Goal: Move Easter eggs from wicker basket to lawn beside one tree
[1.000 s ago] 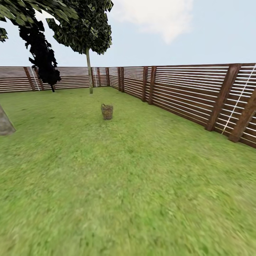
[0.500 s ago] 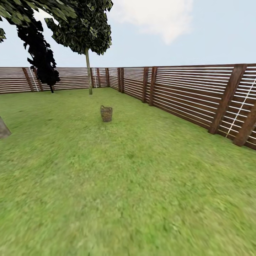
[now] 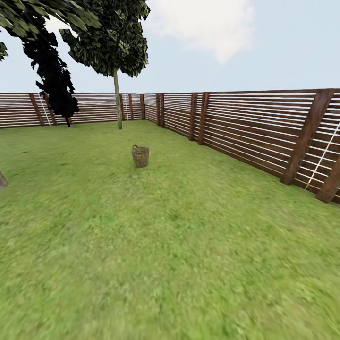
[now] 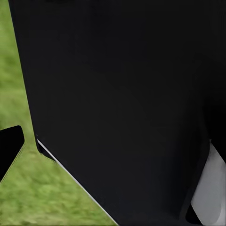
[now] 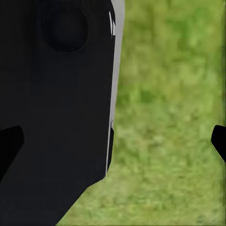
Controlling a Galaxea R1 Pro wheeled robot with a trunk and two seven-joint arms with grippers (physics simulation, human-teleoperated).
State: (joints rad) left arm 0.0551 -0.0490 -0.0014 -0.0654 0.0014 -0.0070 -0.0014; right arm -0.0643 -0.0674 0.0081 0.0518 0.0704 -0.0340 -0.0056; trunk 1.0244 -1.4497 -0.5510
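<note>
basket [image 3: 140, 156] upright on lawn [image 3: 170, 245], far ahead of both grippers, tree [image 3: 116, 97] beyond. gripper states: cannot tell. advise straight approach, stopping within arm's reach.

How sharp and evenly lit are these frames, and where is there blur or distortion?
Head view: flat, even light with no cast shadows; the wicker basket and fence are fairly crisp, the near lawn smears, and the fence rails bow toward the edge. Left wrist view: a dark robot part blocks most of it, grass soft. Right wrist view: grass blurred, fingers dark at the edges.
</note>
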